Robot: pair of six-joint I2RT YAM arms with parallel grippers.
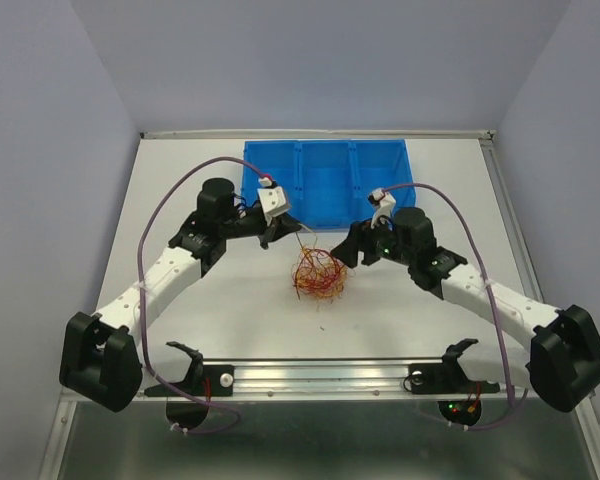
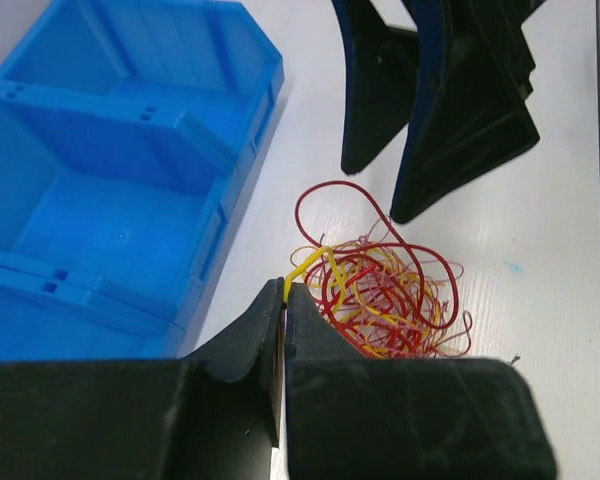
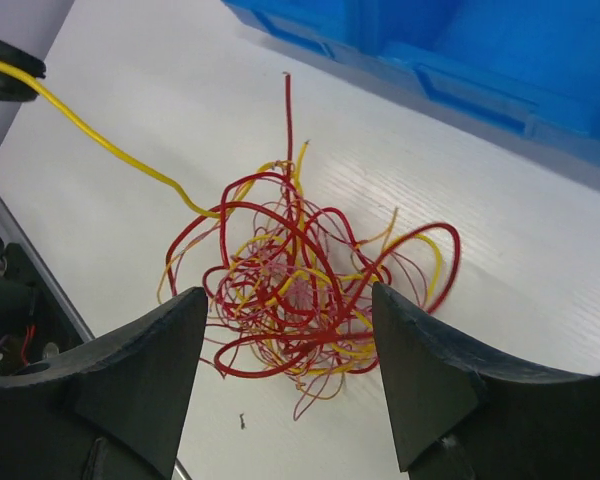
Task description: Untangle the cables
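Your left gripper (image 2: 283, 292) pinches one yellow strand of the cables (image 2: 380, 295) mid-tabletop (image 1: 240, 320); your right gripper (image 3: 290, 330) stands open near them, individual strands hard to separate.

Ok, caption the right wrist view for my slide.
Open right gripper over the tangled cables, one yellow strand held by the left gripper.

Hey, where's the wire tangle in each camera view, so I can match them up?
Top: tangle mid-picture, just below the blue bin.
Left wrist: tangle lower middle, right of the bin.
Right wrist: tangle at centre; bin along the top right.
Shared landmark: the blue bin.
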